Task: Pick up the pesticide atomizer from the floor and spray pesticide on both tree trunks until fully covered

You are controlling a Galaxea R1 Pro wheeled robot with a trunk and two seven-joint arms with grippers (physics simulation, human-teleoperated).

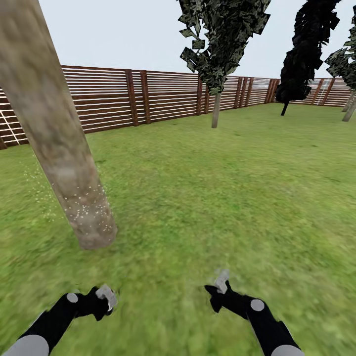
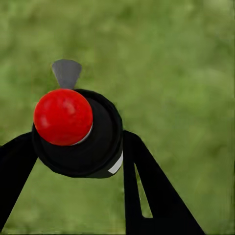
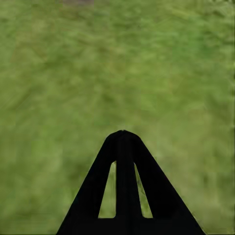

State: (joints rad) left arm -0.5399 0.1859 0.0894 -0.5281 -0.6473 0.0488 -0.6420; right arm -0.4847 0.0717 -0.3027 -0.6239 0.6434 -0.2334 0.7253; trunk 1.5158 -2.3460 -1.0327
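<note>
The sprayer (image 2: 78, 132) sat pinched in the left hand (image 2: 78, 147), its black round body squeezed between the two dark fingers (image 2: 147, 181), a red ball on top and a small grey nozzle sticking out past it. From the head view the left hand (image 1: 101, 299) was held low over the grass (image 1: 207, 198), with a pale grey piece showing at its tip. The right hand (image 3: 122, 139) held nothing; its fingers were pressed together to a single point above the lawn, and in the head view it (image 1: 220, 287) hung just over the ground, well apart from the left.

Ahead and to the left stood a thick grey-brown trunk (image 1: 59, 143), leaning in the picture, with pale specks dotting its lower part and the grass beside it. Farther off, a second tree (image 1: 216, 106) with dark blocky leaves stood near the brown slatted fence (image 1: 109, 99). A narrow black cypress (image 1: 304, 54) rose to the right.
</note>
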